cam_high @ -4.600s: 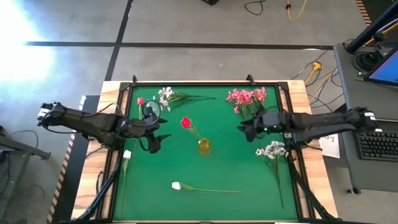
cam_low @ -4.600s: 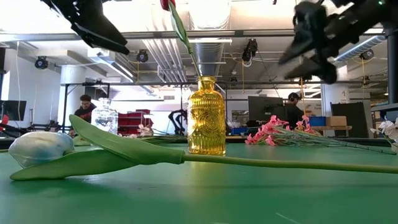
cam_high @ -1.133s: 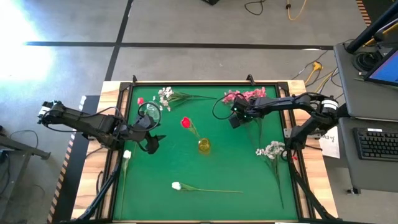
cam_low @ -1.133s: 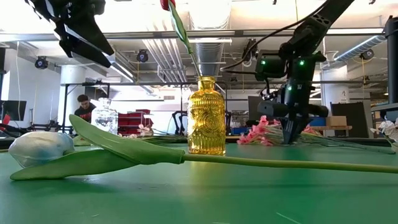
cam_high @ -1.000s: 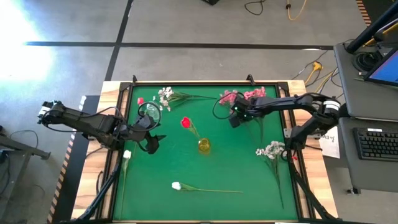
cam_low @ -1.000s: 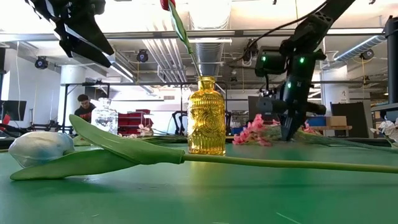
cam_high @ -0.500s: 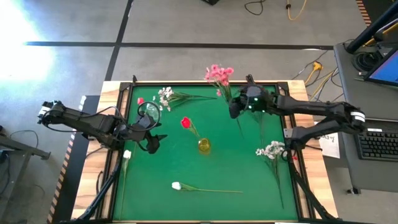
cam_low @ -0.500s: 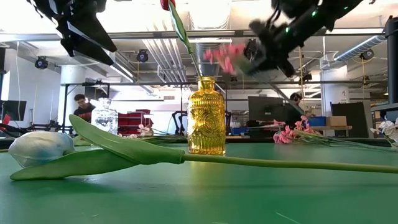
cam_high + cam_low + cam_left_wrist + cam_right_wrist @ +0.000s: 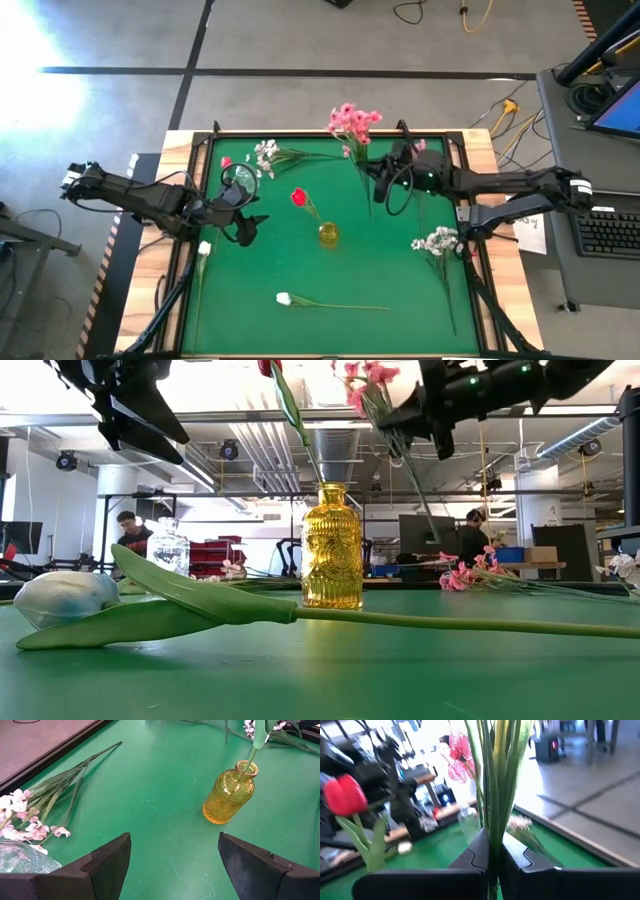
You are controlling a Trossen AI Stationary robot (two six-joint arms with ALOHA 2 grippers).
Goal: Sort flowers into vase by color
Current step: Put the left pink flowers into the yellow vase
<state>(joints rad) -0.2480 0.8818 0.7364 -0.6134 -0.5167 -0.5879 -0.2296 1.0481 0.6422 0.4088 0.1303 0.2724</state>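
My right gripper (image 9: 380, 172) is shut on a pink blossom spray (image 9: 352, 119) and holds it high above the mat's far middle. In the low view the blossoms (image 9: 365, 378) stand above the gripper and the stems (image 9: 418, 485) hang below it. A yellow vase (image 9: 328, 234) at the mat's middle holds a red tulip (image 9: 298, 197) by its stem. More pink blossoms (image 9: 466, 574) lie on the mat at the far right. My left gripper (image 9: 255, 226) hovers open left of the yellow vase (image 9: 230, 795), near a clear glass vase (image 9: 240, 178). My right gripper pinches the spray's bundle of green stems (image 9: 492, 815) between its two fingers, partway down their length. The fingers (image 9: 420, 415) come roughly level from the table's right and lie across the stems. The spray is lifted clear, tilted, blossoms up and stem ends hanging free.
White blossom sprays lie at the far left (image 9: 266, 155) and the right edge (image 9: 437, 242). One white tulip (image 9: 285, 298) lies along the near side, another (image 9: 204, 248) at the left edge. A small red tulip (image 9: 226, 162) lies far left. A person (image 9: 128, 525) sits beyond the table.
My right gripper, now shut, has risen from the mat's far right and gone toward the far edge and somewhat left. The pink spray has come up with it, lifted clear and swung from lying flat to nearly upright. A few pink blossoms stayed on the mat.
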